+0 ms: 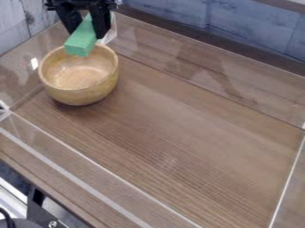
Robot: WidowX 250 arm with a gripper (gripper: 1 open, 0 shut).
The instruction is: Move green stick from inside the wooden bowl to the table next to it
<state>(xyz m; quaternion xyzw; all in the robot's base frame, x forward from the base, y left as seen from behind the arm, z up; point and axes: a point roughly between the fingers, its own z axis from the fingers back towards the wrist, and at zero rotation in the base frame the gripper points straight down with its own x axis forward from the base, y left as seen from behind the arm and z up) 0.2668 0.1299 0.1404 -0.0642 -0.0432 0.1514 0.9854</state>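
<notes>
gripper [85,27]: we see it at the top left of the view, black, pointing down, its upper part cut off by the top edge.
grip: we see its jaws closed on the stick [82,39], part-way narrowed around it, one dark finger [71,20] showing on each side of the green block.
stick: bright green, blocky, flat-faced; we see it hanging tilted below the fingers, its lower end toward the left.
stick's place: we see it in the air, above the far rim of the bowl [78,76] and clear of it; it touches neither bowl nor table [179,134].
bowl: round, light tan wood, thick walled; we see it standing upright on the table near the far left corner, and the inside that shows holds nothing.
bowl and gripper: apart; we see the stick's lower end overlapping the far rim in the view.
table: dark brown wood grain, running from the bowl toward the lower right; we see it bare across the middle and right.
walls [202,53]: clear plastic panels edge the table on all sides we can see; one stands just behind the gripper and catches pale reflections.
background: we see a grey tiled surface beyond the far wall.
near corner: at the lower left, outside the walls, we see some dark and metal parts too small to make out.
</notes>
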